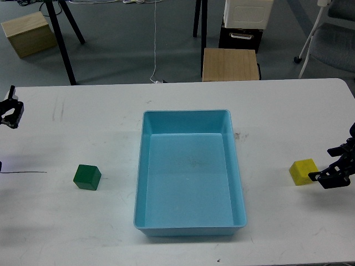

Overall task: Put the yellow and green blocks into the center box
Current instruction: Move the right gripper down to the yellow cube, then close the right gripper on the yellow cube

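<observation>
A big light-blue plastic tray [190, 172] with rounded corners and a thin rim sits in the middle of the white desk [277, 111]. It is shallow and has nothing in it.

A small dark green cube [87, 177] sits on the desk to the left of the tray, well apart from it, about halfway toward the left edge. It looks dull, not shiny, and is turned a little so one corner faces the front.

A small bright yellow cube [303, 171] of about the same size sits to the right of the tray, near the right edge of the desk.

The right claw [331, 176] is black and comes in from the right edge. Its tips are just beside the yellow cube. It is open, but I cannot tell if it is all the way. It holds nothing.

The left claw [11, 113] is at the left edge of the desk, far from the green cube. It is small and dark, so I cannot tell if it is open.
</observation>
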{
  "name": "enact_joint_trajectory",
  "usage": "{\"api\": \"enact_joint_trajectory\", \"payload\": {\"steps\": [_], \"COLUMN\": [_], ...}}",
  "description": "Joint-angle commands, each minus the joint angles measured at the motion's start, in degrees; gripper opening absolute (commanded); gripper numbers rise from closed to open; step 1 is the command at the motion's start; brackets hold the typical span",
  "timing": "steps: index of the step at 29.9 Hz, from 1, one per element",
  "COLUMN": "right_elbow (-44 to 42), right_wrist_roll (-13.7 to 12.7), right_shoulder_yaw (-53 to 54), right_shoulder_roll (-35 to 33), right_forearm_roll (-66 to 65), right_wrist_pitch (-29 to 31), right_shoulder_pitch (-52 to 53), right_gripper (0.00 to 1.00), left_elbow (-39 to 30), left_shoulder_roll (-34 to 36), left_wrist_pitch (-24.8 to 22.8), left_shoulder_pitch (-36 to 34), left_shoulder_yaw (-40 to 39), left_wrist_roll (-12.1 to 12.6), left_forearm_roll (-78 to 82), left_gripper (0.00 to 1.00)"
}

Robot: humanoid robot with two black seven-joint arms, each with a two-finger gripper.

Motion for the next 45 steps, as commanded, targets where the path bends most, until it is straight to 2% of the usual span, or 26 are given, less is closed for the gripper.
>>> {"api": "enact_joint_trajectory", "payload": {"steps": [1,6,28,45], "right_elbow": [-2.6,-4.8,-7.0,-10.7], "right_wrist_roll": [0.0,0.0,0.0,0.0], "right_shoulder_yaw": [0.1,0.5,0.4,0.6], "right_shoulder_roll": [1.9,4.1,5.1,8.8], "right_forearm_roll": [0.1,0.6,0.7,0.7], "right_wrist_pitch": [-0.1,-1.0,-1.0,-2.6], "right_shoulder_pitch": [-0.2,-0.2,-1.8,-2.8], "right_gripper": [1.00,1.00,1.00,1.00], "left_elbow": [0.0,0.0,0.6,0.7], "left_shoulder_roll": [-0.1,-0.2,-1.0,-1.2], "left_wrist_pitch": [0.0,0.0,0.0,0.0], "left_shoulder_pitch": [0.0,0.1,0.8,1.9], "left_shoulder_yaw": [0.0,-0.1,0.0,-0.1], "left_wrist_roll": [0.0,0.0,-0.1,-0.1], "left_forearm_roll": [0.0,1.9,2.4,3.9], "left_gripper": [1.00,1.00,1.00,1.00]}}
